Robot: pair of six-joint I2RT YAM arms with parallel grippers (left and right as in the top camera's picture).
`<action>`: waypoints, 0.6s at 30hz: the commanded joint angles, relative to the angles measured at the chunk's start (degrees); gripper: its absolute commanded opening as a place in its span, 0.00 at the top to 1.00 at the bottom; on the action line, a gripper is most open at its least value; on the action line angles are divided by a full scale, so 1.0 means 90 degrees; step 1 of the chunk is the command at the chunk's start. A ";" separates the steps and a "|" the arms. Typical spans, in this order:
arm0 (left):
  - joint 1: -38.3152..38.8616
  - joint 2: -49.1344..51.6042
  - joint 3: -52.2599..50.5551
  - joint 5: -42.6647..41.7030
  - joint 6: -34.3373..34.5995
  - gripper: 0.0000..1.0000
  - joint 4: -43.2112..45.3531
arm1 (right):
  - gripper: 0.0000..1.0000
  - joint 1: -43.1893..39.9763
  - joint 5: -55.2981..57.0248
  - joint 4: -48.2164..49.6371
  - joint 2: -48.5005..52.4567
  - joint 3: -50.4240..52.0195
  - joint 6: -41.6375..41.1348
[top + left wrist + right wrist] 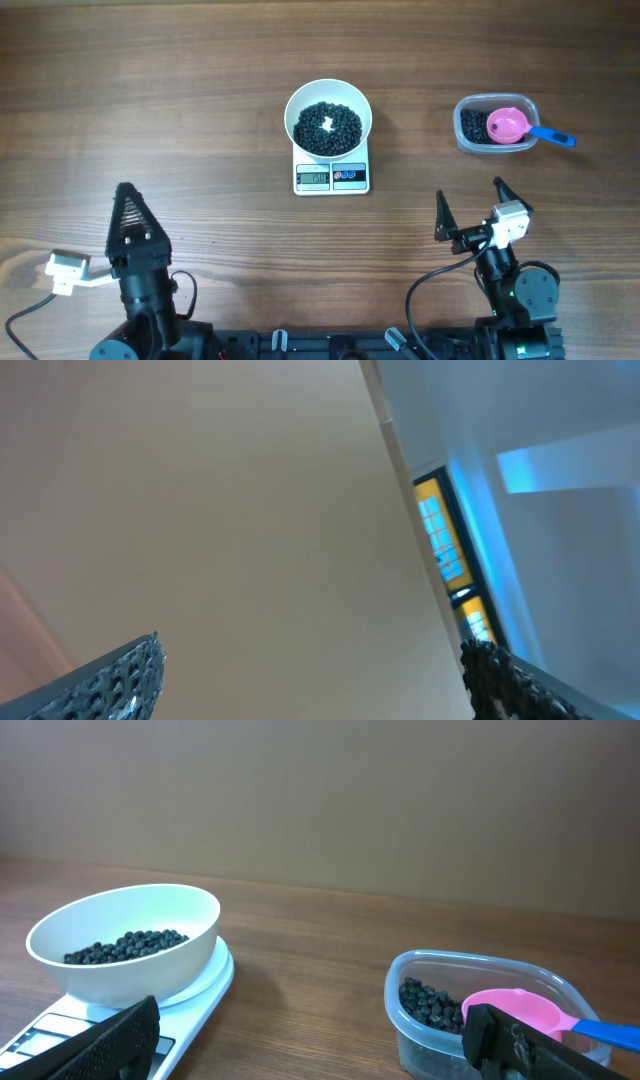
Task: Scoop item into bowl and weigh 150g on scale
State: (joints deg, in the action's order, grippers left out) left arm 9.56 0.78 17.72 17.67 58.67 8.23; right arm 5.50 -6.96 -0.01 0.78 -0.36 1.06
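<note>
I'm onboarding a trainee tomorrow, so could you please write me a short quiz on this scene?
1. True or false: the white bowl holding the black beans stands on the scale.
2. Where does the pink scoop lie? A) in the bowl B) in the clear tub C) in the right gripper
3. What does the left gripper hold?

Key: 1 true. 2 B. 3 nothing; it is open and empty, as is the right gripper.
</note>
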 commanded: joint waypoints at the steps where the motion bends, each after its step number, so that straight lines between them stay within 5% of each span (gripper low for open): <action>1: -0.0053 -0.0066 -0.0328 -0.0328 -0.0505 0.00 0.0515 | 0.00 0.0034 0.0136 0.0029 -0.0056 0.0002 -0.0121; 5: -0.0053 -0.0066 -0.1044 -0.0879 -0.1928 0.00 0.2008 | 0.00 0.0034 0.0136 0.0029 -0.0056 0.0002 -0.0124; 10: -0.0058 -0.0066 -0.1933 -0.1234 -0.2438 0.00 0.3514 | 0.00 0.0034 0.0136 0.0029 -0.0056 0.0002 -0.0121; 15: -0.0381 -0.0066 -0.1933 -0.2397 -0.4061 0.00 0.3099 | 0.00 0.0034 0.0136 0.0029 -0.0056 0.0002 -0.0121; 18: -0.0588 -0.0066 -0.1933 -0.2412 -0.4116 0.00 0.1972 | 0.00 0.0034 0.0136 0.0029 -0.0056 0.0002 -0.0121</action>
State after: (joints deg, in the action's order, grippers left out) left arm 6.26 0.67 0.71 -0.38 27.88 32.36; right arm 5.50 -6.96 0.01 0.78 -0.36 1.06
